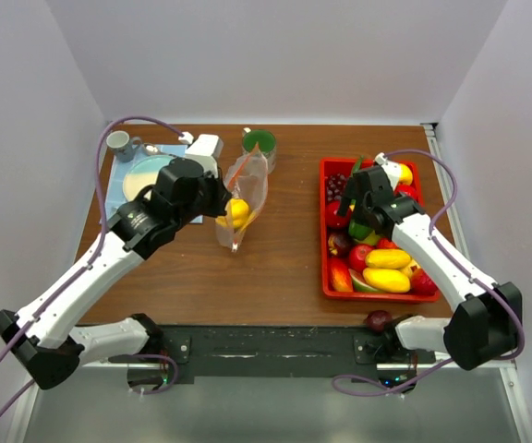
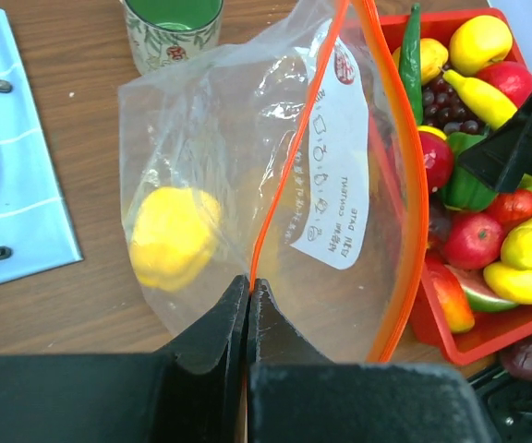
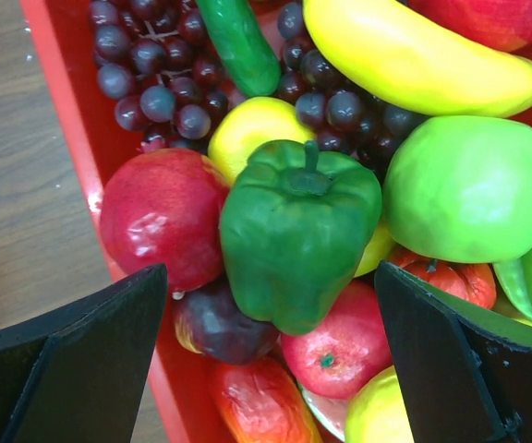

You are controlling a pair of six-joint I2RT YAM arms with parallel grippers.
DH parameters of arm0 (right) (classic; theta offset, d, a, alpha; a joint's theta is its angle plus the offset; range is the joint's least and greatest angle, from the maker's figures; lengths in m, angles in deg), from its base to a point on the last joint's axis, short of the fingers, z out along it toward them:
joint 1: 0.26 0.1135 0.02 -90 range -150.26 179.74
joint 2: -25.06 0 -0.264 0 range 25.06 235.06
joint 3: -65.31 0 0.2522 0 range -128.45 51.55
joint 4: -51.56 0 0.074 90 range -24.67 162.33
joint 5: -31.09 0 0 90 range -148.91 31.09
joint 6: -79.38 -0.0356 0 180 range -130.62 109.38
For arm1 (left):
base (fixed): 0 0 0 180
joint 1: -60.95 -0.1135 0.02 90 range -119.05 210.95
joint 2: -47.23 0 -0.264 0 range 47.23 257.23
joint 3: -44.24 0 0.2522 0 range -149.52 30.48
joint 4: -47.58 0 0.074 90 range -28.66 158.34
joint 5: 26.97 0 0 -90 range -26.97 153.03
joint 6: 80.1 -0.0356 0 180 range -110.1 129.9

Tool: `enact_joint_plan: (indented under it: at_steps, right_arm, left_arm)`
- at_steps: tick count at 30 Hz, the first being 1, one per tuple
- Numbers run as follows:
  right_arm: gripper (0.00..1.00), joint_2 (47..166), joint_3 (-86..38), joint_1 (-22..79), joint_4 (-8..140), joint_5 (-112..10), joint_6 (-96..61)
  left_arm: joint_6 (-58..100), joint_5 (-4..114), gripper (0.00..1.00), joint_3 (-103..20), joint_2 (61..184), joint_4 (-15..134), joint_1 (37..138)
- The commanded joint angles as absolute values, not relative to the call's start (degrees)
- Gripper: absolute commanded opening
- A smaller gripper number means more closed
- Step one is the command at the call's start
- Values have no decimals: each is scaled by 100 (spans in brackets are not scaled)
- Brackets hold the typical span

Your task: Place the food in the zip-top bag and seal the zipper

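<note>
Filling is under way. The left jaws are pinched together on the zipper (image 2: 423,212) at the bag's (image 2: 211,138) mouth. They hold the bag upright and open, left of the red tray (image 1: 325,268) and apart from it. One yellow piece (image 2: 169,235) sits inside. The right jaws stand wide apart over the tray, straddling a green pepper (image 3: 294,231) without touching it. Most food (image 1: 386,258) lies in the tray. Next, I judge, the right jaws must drop, close on the pepper and carry it left to the bag's mouth.
</note>
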State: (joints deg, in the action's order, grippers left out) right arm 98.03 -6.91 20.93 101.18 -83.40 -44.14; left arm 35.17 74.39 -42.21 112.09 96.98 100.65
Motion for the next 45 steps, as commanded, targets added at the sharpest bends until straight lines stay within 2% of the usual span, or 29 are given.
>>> enact_joint_plan:
  at_steps: [1, 10, 20, 27, 35, 40, 45]
  right_arm:
    - [99, 9722, -585, 1987, 9785, -8405, -4577]
    - [98, 9739, -347, 1873, 9451, -8449, -4683]
    - [93, 9792, -75, 1829, 8950, -8528, -4683]
    - [81, 9862, -57, 1837, 8941, -8747, -4648]
    - [85, 9967, -57, 1829, 9196, -8932, -4604]
    - [82, 10064, -66, 1829, 9143, -8862, -4613]
    - [56, 9968, -144, 1829, 9300, -8879, -4587]
  left_arm:
    - [3240, 7560, 0, -4327, 11060, 10071, 10024]
    - [3801, 6630, 0, -3238, 11253, 8921, 10024]
    - [4241, 5829, 0, -2753, 11455, 7848, 10041]
    - [4338, 5776, 0, -2744, 11490, 7549, 10103]
    - [4277, 5890, 0, -2885, 11657, 7496, 10278]
    - [4286, 5934, 0, -2964, 11736, 7461, 10358]
    - [4294, 5996, 0, -3025, 11745, 7478, 10393]
